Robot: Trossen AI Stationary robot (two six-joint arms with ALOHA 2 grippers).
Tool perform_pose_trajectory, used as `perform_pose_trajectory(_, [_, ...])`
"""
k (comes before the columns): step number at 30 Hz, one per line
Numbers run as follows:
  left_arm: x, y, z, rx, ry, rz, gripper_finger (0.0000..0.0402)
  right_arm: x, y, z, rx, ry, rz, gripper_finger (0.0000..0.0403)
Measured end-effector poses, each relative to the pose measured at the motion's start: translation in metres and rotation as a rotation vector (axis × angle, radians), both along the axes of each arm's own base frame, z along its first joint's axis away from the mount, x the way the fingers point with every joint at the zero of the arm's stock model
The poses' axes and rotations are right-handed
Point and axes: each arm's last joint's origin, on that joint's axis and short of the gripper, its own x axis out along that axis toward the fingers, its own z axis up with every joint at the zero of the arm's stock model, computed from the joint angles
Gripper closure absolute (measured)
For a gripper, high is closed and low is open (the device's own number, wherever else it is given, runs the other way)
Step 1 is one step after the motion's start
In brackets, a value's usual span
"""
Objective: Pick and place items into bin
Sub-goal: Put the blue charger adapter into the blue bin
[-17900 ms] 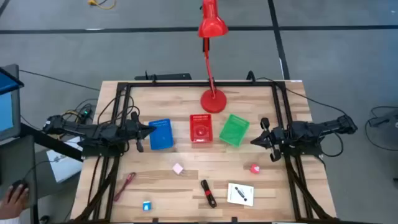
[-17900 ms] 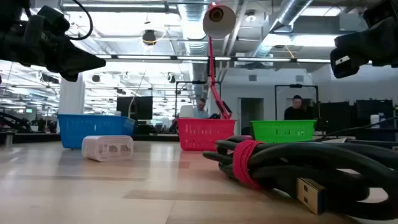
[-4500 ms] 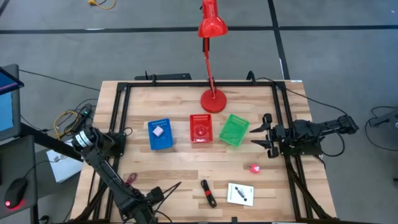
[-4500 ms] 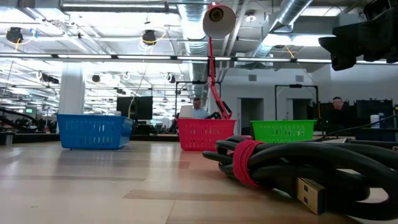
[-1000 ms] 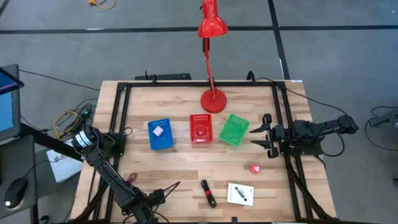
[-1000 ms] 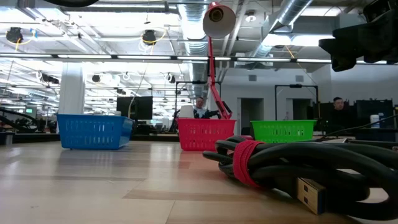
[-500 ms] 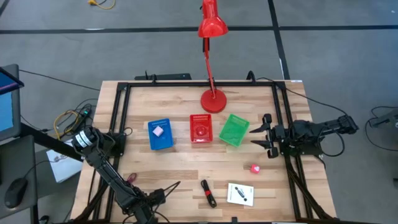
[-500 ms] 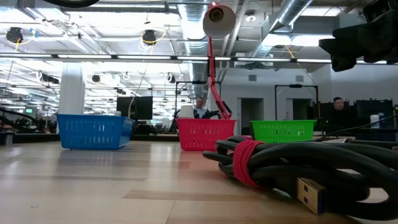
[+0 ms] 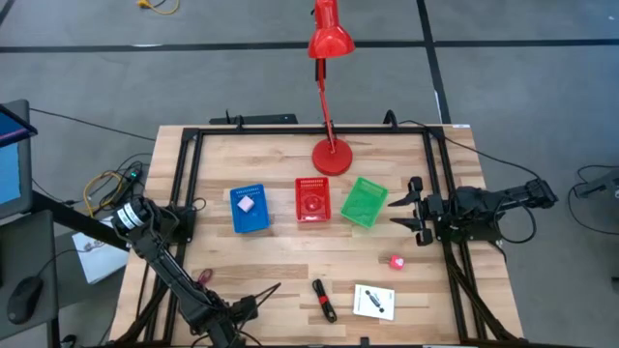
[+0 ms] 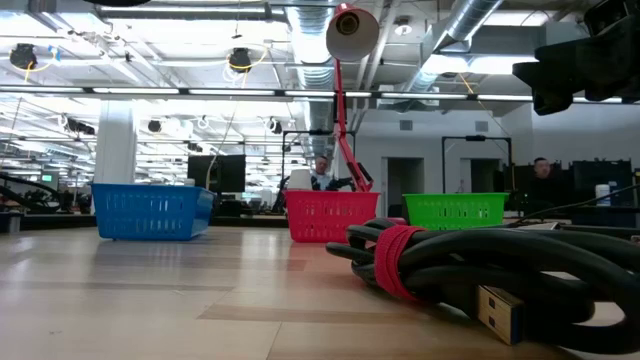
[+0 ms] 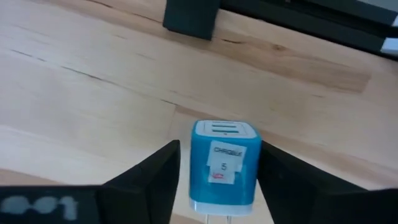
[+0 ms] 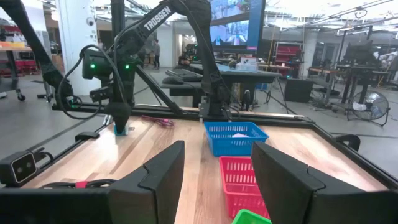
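A small blue charger cube point(image 11: 224, 165) with a white label rests on the wood near the table's near-left corner. The fingers of my open left gripper point(image 11: 217, 183) stand on either side of it; the same gripper point(image 9: 230, 322) also shows in the high view. A pink cube point(image 9: 246, 204) lies in the blue bin point(image 9: 253, 220). A small pink-red charger plug, a black cable bundle with a red strap point(image 9: 324, 300) and a white card point(image 9: 373, 302) lie on the near half. The arm partly hides the maroon cord point(image 9: 203, 277). My right gripper point(image 9: 411, 211) hovers open beside the green bin point(image 9: 364, 202). My left gripper comes at the blue cube from above, almost straight down, one finger point(image 11: 155, 180) along each of its two side faces. The gap on one side is narrow and the other finger point(image 11: 283, 183) stands right at the cube's edge point(image 11: 258, 168). I cannot tell whether it touches.
A red bin point(image 9: 311, 200) stands between the blue and green bins. The red lamp's base point(image 9: 334, 157) stands behind them at the far middle. Black frame rails point(image 9: 184, 193) run along the table's left, right and far sides.
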Motion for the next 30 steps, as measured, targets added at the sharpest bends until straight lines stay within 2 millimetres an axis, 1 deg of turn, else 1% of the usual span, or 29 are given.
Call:
perform_pose_trajectory(7, [0.002, -0.002, 0.001, -0.009, -0.032, 0.009, 0.0270, 0.000, 0.000, 0.000, 0.000, 0.000, 0.000, 0.0220])
perform_pose_trajectory(10, [0.003, -0.001, 0.001, 0.021, -0.072, 0.043, 0.0270, 0.000, 0.000, 0.000, 0.000, 0.000, 0.000, 0.0221])
perform_pose_trajectory(12, [0.006, 0.002, 0.001, 0.066, -0.130, 0.109, 0.0265, 0.000, 0.000, 0.000, 0.000, 0.000, 0.000, 0.0223])
perform_pose_trajectory(15, [0.014, 0.011, 0.001, 0.145, -0.219, 0.227, 0.0261, 0.000, 0.000, 0.000, 0.000, 0.000, 0.000, 0.0223])
perform_pose_trajectory(17, [0.022, 0.019, 0.002, 0.177, -0.264, 0.301, 0.0265, 0.000, 0.000, 0.000, 0.000, 0.000, 0.000, 0.0221])
perform_pose_trajectory(21, [0.040, 0.040, 0.005, 0.286, -0.416, 0.473, 0.0270, 0.000, 0.000, 0.000, 0.000, 0.000, 0.000, 0.0220])
perform_pose_trajectory(24, [0.047, 0.063, 0.011, 0.408, -0.532, 0.675, 0.0270, 0.000, 0.000, 0.000, 0.000, 0.000, 0.000, 0.0222])
perform_pose_trajectory(27, [0.041, 0.090, 0.023, 0.520, -0.553, 0.895, 0.0270, 0.000, 0.000, 0.000, 0.000, 0.000, 0.000, 0.0223])
perform_pose_trajectory(30, [0.031, 0.114, 0.040, 0.596, -0.557, 1.096, 0.0270, 0.000, 0.000, 0.000, 0.000, 0.000, 0.000, 0.0221])
